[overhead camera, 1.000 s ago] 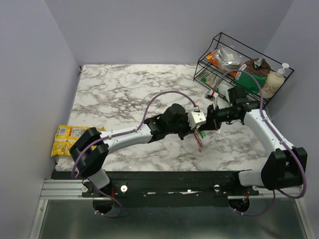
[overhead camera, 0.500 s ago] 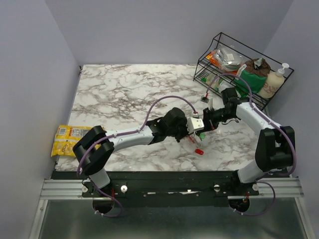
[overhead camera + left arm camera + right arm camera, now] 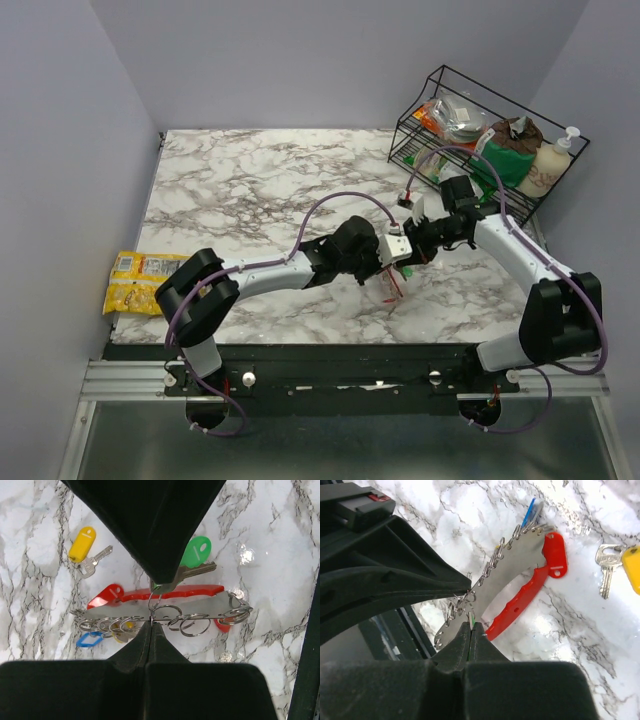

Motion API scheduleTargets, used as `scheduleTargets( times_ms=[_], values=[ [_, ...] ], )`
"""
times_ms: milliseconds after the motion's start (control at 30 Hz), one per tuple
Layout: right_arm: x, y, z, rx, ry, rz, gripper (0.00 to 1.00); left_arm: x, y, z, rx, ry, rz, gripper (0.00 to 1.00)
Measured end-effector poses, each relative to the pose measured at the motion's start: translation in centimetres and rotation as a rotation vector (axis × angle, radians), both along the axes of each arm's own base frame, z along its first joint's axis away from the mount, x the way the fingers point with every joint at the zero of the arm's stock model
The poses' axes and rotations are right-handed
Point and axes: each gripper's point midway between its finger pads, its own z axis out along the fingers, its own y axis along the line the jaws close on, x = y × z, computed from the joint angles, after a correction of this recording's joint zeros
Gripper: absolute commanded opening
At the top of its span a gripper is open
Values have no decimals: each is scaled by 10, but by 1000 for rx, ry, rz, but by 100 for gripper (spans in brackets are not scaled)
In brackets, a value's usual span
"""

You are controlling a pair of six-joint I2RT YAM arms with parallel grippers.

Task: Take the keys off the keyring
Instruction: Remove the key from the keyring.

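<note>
While the left gripper, jaws closed, pinches the grey bar of the keyring, the right gripper, jaws likewise closed, grips the green key at the ring's twelve o'clock; a yellow key lies loose at ten o'clock.

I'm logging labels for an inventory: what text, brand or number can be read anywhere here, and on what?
No text here can be read.
yellow snack packet: printed, too small to read.
packets in the wire rack: labels blurred.
soap bottle: no legible label.
yellow key, green key, red key: tags blank on the faces shown.
keyring: no marking visible.
</note>
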Motion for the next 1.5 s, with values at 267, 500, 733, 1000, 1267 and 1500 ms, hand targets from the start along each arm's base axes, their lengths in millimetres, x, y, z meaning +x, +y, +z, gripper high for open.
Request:
scheduleTargets(
  times_ms=[267, 500, 733, 1000, 1267, 1500],
  values=[
    [-5, 13, 1, -65, -100, 58, 1, -1, 5, -6, 15, 41, 24, 0],
    [-6, 15, -1, -85, -130, 71, 1, -6, 5, -7, 19, 61, 8, 0],
    [-8, 18, -1, -90, -135, 82, 1, -11, 5, -9, 20, 79, -11, 0],
    [-12, 19, 1, -79, -146, 108, 1, -13, 5, -7, 20, 76, -27, 0],
    [-24, 23, 18, -25, -211, 159, 1, -35, -3, 11, -47, 115, -143, 0],
    [-30, 32, 34, 17, -274, 193, 1, -47, -4, 26, -97, 118, -205, 0]
  ],
)
